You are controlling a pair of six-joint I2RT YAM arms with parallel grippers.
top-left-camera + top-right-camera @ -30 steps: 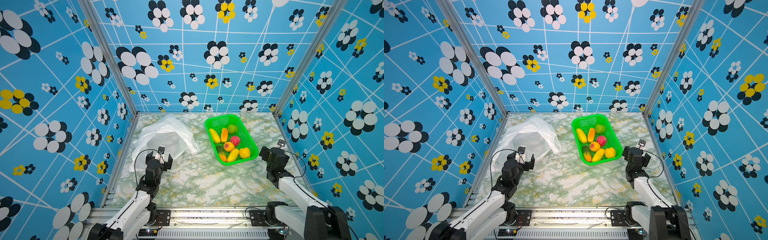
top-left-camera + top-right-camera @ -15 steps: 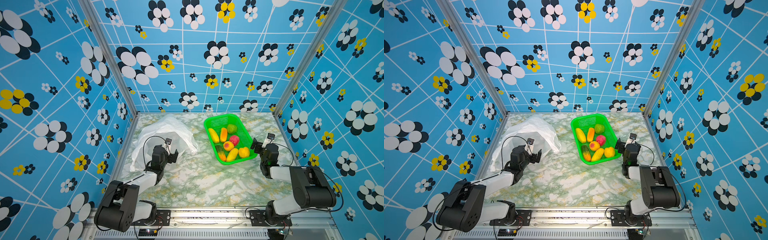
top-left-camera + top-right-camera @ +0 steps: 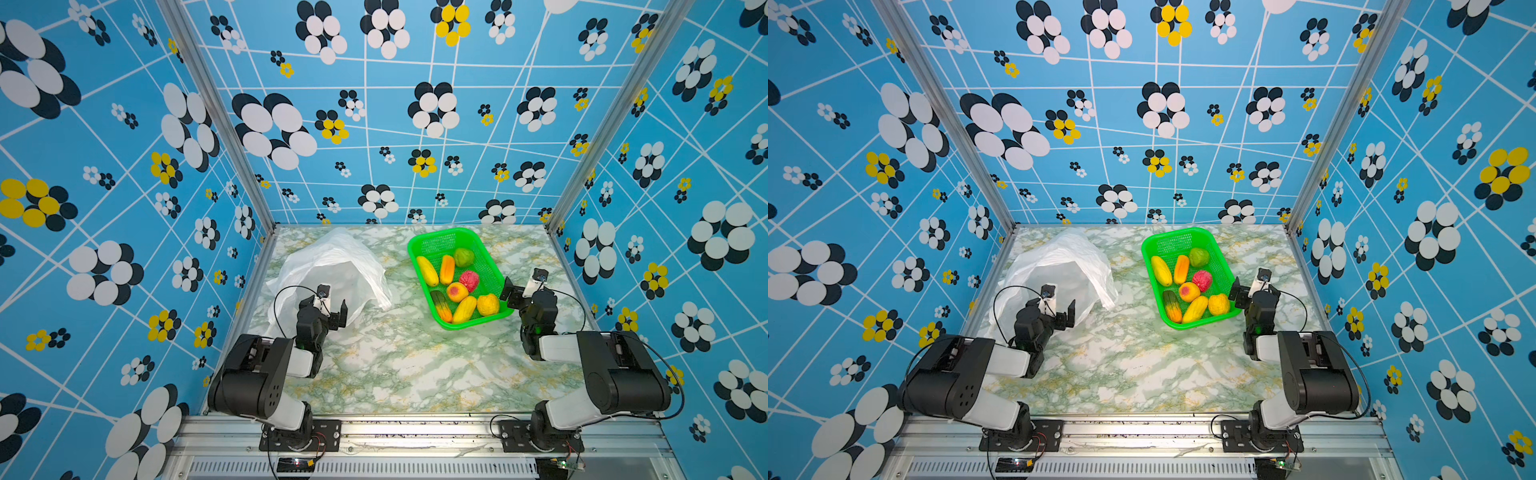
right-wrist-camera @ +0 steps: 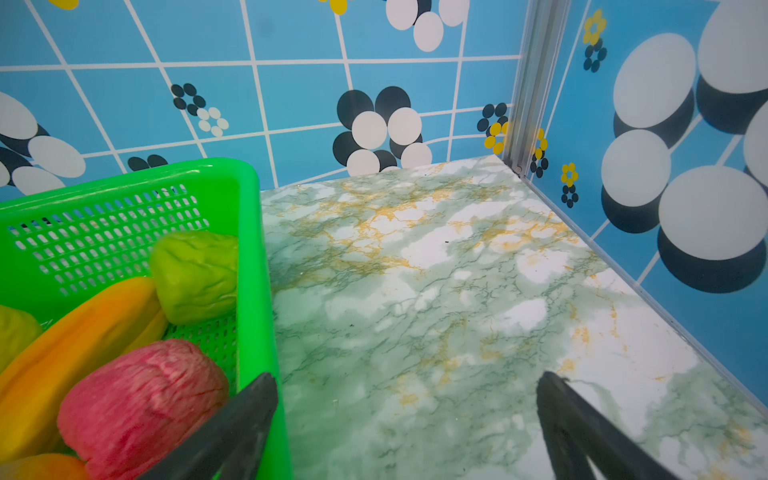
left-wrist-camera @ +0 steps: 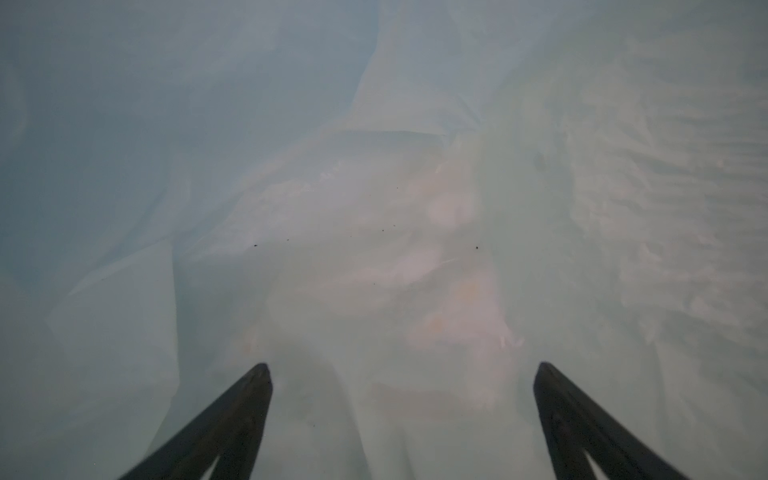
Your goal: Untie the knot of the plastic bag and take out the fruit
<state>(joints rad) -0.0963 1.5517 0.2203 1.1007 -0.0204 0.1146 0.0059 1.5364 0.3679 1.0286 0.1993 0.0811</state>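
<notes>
task looks basically done. the plastic bag (image 3: 332, 266) lies slack and crumpled on the left side of the marble-look tabletop (image 3: 395, 357), back toward the left wall. nothing coloured shows through it in both top views, so prob empty. can't make out the knot anywhere. judging by the fruit being out, it's undone, but no tied strips or tails are visible either way.

the fruit (image 3: 456, 291) is all in the green mesh basket (image 3: 442, 243) on the right. i count 8 pcs: 2 yellow long ones, an orange long one, a green-orange long one, a green round one (image 4: 195, 274), a red bumpy ball (image 4: 141, 395), a peach one and a yellow-orange one. none on the table, none by the bag.

left gripper (image 3: 337, 313) sits low at the bag's near edge, jaws spread wide, holding nothing. its wrist view is just hazy white plastic (image 5: 374, 187) w/ both fingers apart.

right gripper (image 3: 515, 293) is just beside the basket's near right corner, jaws also spread and empty. one finger (image 4: 249, 407) shows in front of the basket rim; can't tell if it touches.

left to do: nothing obvious, maybe just parking the arms.
</notes>
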